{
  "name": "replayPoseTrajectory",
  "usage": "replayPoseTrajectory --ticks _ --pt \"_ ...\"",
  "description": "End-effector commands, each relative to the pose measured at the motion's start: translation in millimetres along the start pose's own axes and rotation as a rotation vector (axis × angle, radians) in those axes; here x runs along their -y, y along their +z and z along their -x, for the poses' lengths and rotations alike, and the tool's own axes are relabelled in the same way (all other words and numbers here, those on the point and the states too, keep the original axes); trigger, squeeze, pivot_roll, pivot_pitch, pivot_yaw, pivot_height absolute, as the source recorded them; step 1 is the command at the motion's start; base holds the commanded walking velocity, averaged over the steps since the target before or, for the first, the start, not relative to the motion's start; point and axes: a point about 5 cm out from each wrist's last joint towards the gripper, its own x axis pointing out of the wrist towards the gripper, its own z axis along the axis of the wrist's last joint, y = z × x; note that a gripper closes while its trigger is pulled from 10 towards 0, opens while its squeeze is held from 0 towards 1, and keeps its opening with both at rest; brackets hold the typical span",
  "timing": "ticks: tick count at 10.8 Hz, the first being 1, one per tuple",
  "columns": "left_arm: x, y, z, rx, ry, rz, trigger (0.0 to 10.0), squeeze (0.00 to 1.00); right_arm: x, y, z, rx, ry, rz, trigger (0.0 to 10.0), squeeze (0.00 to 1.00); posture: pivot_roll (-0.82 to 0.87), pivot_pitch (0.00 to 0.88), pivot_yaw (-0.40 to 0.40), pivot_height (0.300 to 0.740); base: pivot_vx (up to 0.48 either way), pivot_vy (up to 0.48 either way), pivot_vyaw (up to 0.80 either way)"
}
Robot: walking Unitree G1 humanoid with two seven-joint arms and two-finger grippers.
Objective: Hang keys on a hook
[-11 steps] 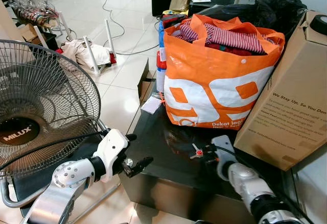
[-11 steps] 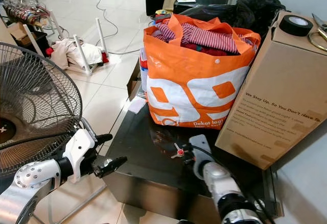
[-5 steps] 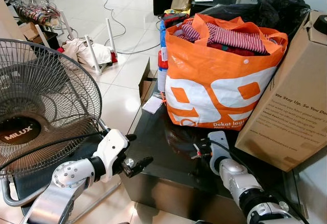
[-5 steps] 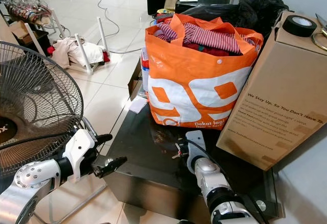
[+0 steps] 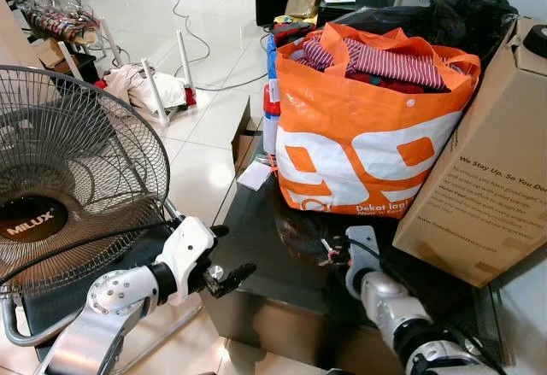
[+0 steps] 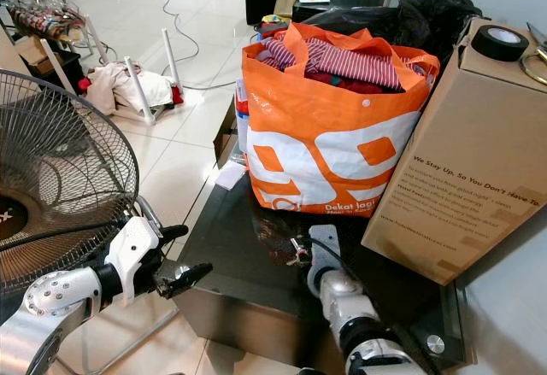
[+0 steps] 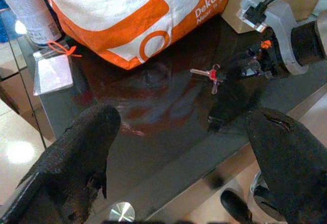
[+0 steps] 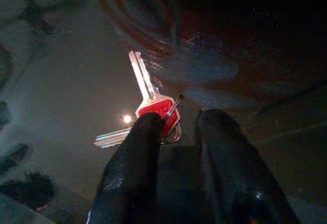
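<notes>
Red-headed keys [image 8: 153,113] | right pincer [image 8: 176,119] has closed in, fingers touching them | left pincer [image 7: 179,147] unchanged, spread

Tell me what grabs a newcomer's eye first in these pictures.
A bright orange bag stuffed with clothes stands on the dark glass table, beside a tall cardboard box. In front of the bag, the right gripper is at a red-headed bunch of keys. A large fan stands at left.

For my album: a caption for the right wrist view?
Right gripper reaching the red-headed keys on the dark glass table.
</notes>
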Motion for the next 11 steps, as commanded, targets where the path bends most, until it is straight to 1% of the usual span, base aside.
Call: replayPoseTrajectory --ticks 1,3,6,8,11 --pt "1.2 -0.4 2.6 -0.014 -0.01 -0.011 10.0 0.17 -0.3 -1.1 -0.4 -0.006 -0.004 -0.019 0.0 0.0 -0.02 0.03 0.009 0.74 0.0 0.0 0.0" --pt "1.7 -0.5 4.7 -0.021 -0.015 -0.014 10.0 0.18 -3.5 -0.2 -1.2 0.005 -0.004 -0.046 0.0 0.0 -0.02 0.038 0.016 0.74 0.0 0.0 0.0" --pt "1.4 0.2 4.9 -0.023 -0.019 -0.016 10.0 0.17 -3.5 1.4 -1.5 0.017 -0.013 -0.063 0.0 0.0 -0.02 0.042 0.02 0.74 0.0 0.0 0.0" --pt "1.0 0.7 4.2 -0.022 -0.019 -0.016 10.0 0.17 -0.9 2.9 -1.4 0.024 -0.018 -0.063 0.0 0.0 -0.02 0.04 0.019 0.74 0.0 0.0 0.0" --pt "-0.5 1.7 1.0 -0.016 -0.012 -0.017 10.0 0.18 8.6 11.1 -0.1 0.063 -0.018 -0.049 0.0 0.0 -0.03 0.025 0.022 0.74 0.0 0.0 0.0"
